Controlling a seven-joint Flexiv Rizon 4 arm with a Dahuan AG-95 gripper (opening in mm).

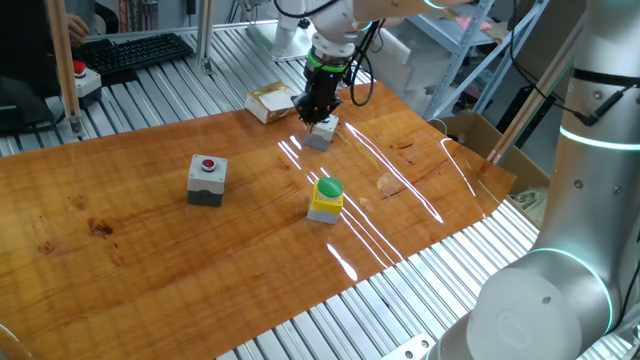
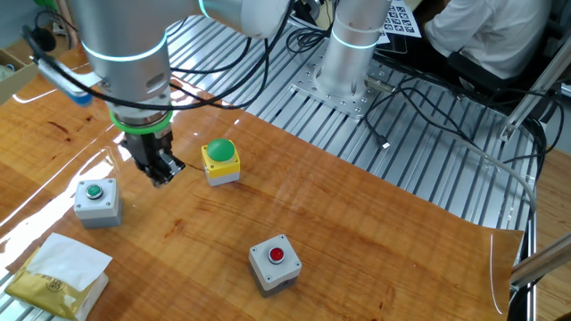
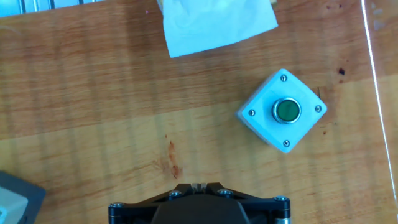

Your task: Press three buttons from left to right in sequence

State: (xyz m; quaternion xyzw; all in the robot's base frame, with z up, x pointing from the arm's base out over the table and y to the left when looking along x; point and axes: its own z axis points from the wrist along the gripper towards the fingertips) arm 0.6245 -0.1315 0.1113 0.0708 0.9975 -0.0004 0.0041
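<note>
Jaws [image 2: 159,171] state unclear; beside small-green button box [image 2: 97,201], tissue packet [image 2: 58,275] nearby.

arm reaching down, wrist vertical, claw [image 2: 159,171] pointing straight down, hovering.

Three push-button boxes on the wooden table [image 1: 150,240]: one grey box with a red button [image 1: 207,180] at 9 o'clock, one yellow box with a green dome [image 1: 326,198] near centre, one grey box with a small green button [image 2: 97,201] at 12 o'clock in one fixed view. One tissue pack [image 2: 55,275], one keyboard [image 1: 140,52], one red mushroom button [image 1: 79,70] at 10 o'clock off the table. One gripper [image 2: 161,169].
</note>
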